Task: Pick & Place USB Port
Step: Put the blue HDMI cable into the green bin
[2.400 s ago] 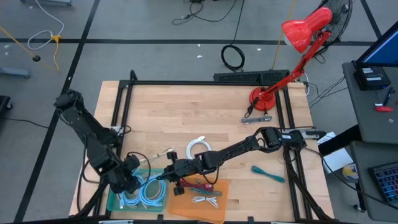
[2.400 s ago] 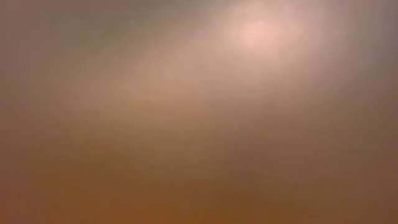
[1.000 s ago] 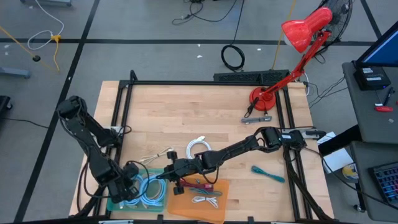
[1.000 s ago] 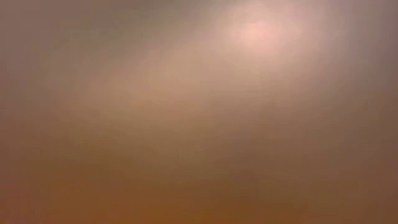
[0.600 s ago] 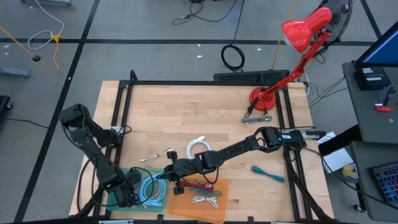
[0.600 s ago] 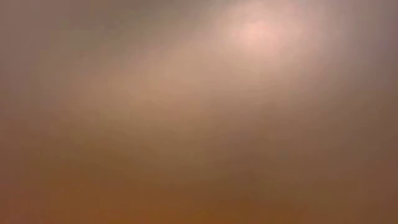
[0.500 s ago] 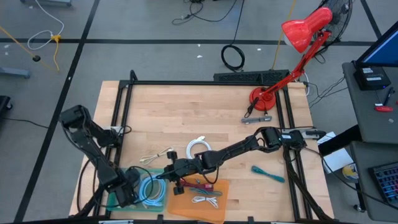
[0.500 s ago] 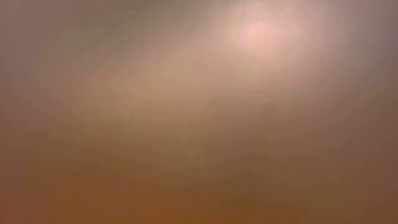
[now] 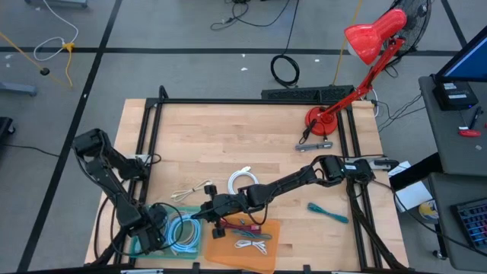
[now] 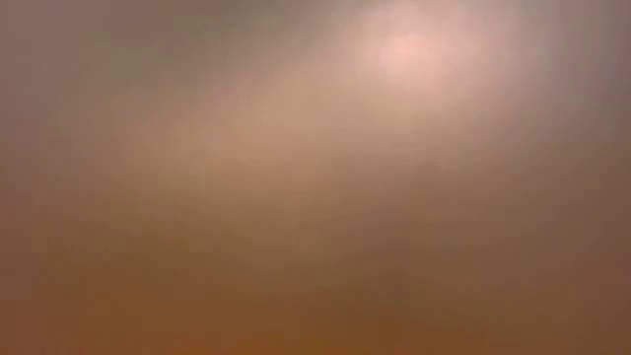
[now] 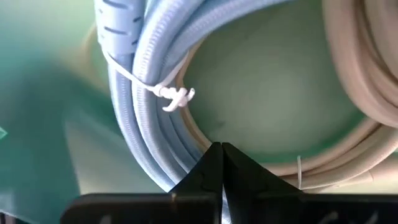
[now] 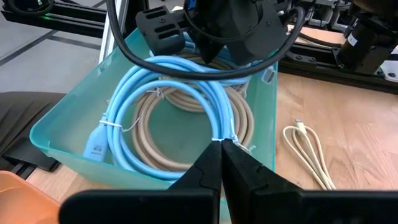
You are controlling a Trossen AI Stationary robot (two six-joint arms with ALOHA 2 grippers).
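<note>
A teal tray (image 9: pixel 140 250) at the table's near left holds a coiled light-blue USB cable (image 12: pixel 130 93) and a beige coil (image 12: pixel 180 102). My left gripper (image 11: pixel 221 152) is shut and low inside the tray. Its tips sit just over the blue coil's strands (image 11: pixel 143 74) beside a white tie (image 11: pixel 174 96). In the right wrist view the left gripper (image 12: pixel 214 53) stands above the coil's far side. My right gripper (image 12: pixel 221 146) is shut and stands at the tray's right rim (image 9: pixel 199 213), over the blue coil's near side. My left gripper points down into the tray with its shut tips at the blue coil (image 11: pixel 186 155). Its own fingers hide that spot, so I cannot tell whether it touches the cable. My right gripper's shut tips stand over the blue coil by a tie (image 12: pixel 233 138). Whether they touch it cannot be told either.
An orange tray (image 9: pixel 268 228) with cables lies right of the teal one. A cream cable (image 9: pixel 190 190) and a white coil (image 9: pixel 242 181) lie on the wood behind them. A teal cable (image 9: pixel 327 211) lies at the right and a red lamp (image 9: pixel 358 68) at the far right. The low view shows only blur.
My left gripper has moved toward the table's near edge and a little left, lower into the teal tray over the blue coil. Its fingers have just shut. My right arm has kept still.
</note>
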